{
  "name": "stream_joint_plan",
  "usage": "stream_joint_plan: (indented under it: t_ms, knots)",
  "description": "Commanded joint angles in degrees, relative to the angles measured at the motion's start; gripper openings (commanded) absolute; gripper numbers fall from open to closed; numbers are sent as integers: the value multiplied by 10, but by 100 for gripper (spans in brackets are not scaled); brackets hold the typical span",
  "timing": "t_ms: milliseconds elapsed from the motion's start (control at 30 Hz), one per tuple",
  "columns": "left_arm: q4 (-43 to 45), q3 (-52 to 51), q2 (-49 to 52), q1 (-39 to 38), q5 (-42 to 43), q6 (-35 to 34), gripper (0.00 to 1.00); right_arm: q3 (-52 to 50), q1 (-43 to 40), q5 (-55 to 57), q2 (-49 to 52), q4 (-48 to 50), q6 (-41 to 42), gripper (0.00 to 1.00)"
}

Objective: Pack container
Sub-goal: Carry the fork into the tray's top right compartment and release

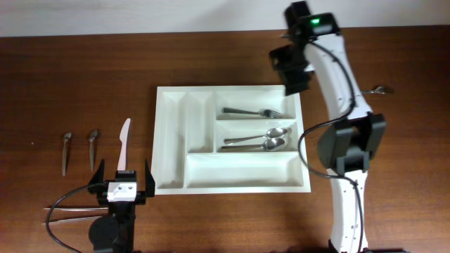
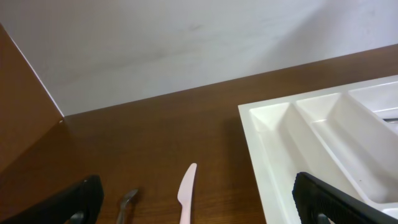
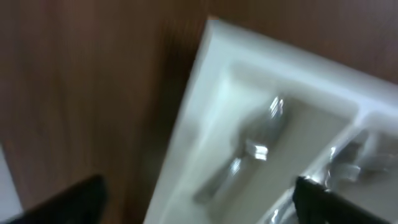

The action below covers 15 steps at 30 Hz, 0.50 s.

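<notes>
While three pieces already lie in the white tray (image 1: 242, 172), packing looks roughly half done, by my read. The tray sits mid-bench between the two arms, long side running left to right. Inside are one fork (image 1: 256, 112) in the far right compartment and two big spoons (image 1: 278, 132) side by side in the compartment just nearer. The two narrow slots on the left and the long near compartment are bare.

Not yet packed, out on the bench (image 1: 84, 70):
- Two small spoons (image 1: 66, 151) and a pale knife (image 1: 124, 140) just right of them, all left of the tray and apart from it.
- Thin long metal pieces (image 1: 70, 209) beside the left arm's base; cannot tell what they are.
- One more metal piece (image 1: 382, 90) right of the tray, partly hidden by the right arm.

The left hand (image 1: 124, 181) is raised at the near bench edge, just short of the knife handle, fingers apart with nothing between them. The right hand (image 3: 199, 183) hangs over the tray's far right corner, above the fork. Its wrist view is blurred, but the fingers show wide apart and hold nothing.

Remaining work, as I judge it, is moving the loose pieces in. The knife looks the closest pick for the left hand, and the piece on the right for the right hand.
</notes>
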Motion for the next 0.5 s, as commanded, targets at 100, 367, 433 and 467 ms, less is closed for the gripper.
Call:
stream_joint_plan:
  t_ms: [100, 367, 433, 467]
  knots:
    - [-2, -2, -5, -2, -4, 3, 99, 10, -140, 2, 0, 40, -170, 99]
    - [-2, -2, -4, -2, -4, 2, 99, 10, -246, -9, 19, 22, -221, 99]
    - [-2, -2, -4, -2, -4, 3, 99, 10, -261, -14, 31, 23, -242, 99]
    - [-2, -2, -5, -2, -4, 3, 99, 10, -266, -16, 37, 25, -257, 99]
